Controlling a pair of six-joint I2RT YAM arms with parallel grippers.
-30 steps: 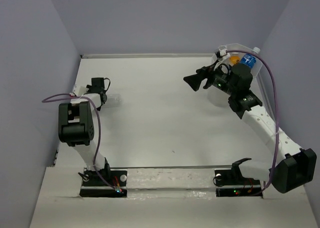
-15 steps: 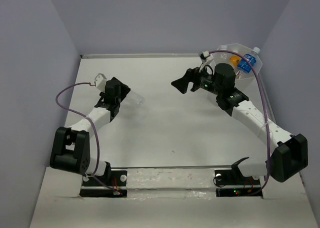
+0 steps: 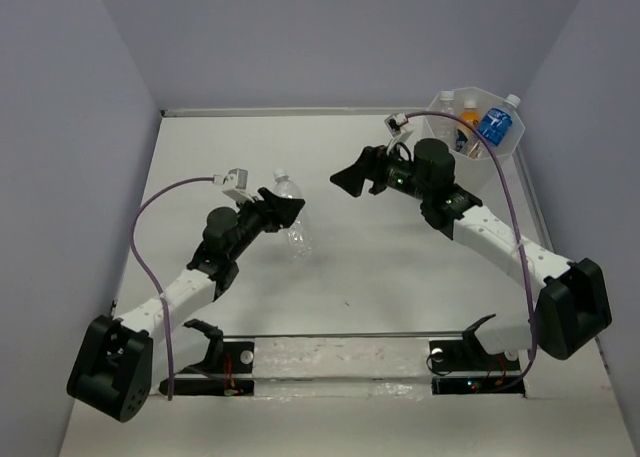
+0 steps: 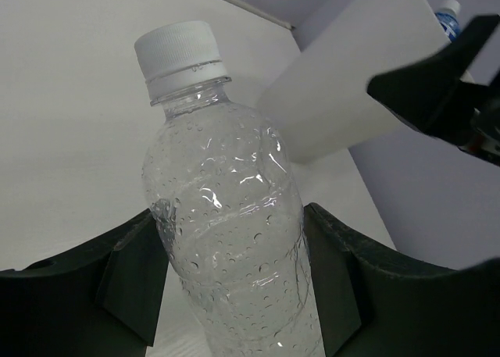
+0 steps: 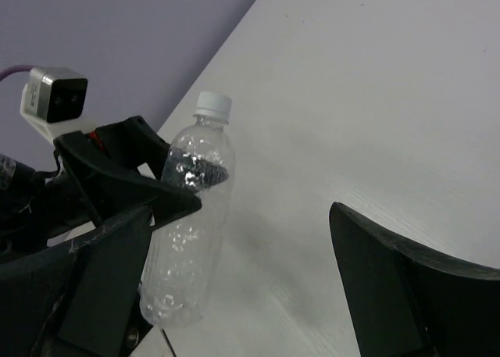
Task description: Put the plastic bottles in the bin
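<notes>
Table (image 3: 350,277): white, walled on 3 sides. Bin (image 3: 437,127) is set at far right corner. Several bottles are seen inside it, incl. an orange one and a blue-labelled one. R arm (image 3: 490,237) is stretched from near right toward centre, so it is placed btw bin and rest of table. L arm (image 3: 190,282) is reached from near left to mid-table.

One clear bottle (image 3: 293,217) is seen outside the bin, left of centre. It is pinched round its body by L gripper (image 3: 283,205), one finger each side. Cap is up, long axis approx upright. Base is off the table.

R gripper (image 3: 350,175) is spread wide w/ nothing in it. It is pointed left at the bottle, near but apart.

Key relation: from the bottle, bin is found far and to the right, well apart, w/ R gripper in the path. R arm is judged nearer the bin. A hand-over to R, or a long carry past it by L, is prob. called for.
</notes>
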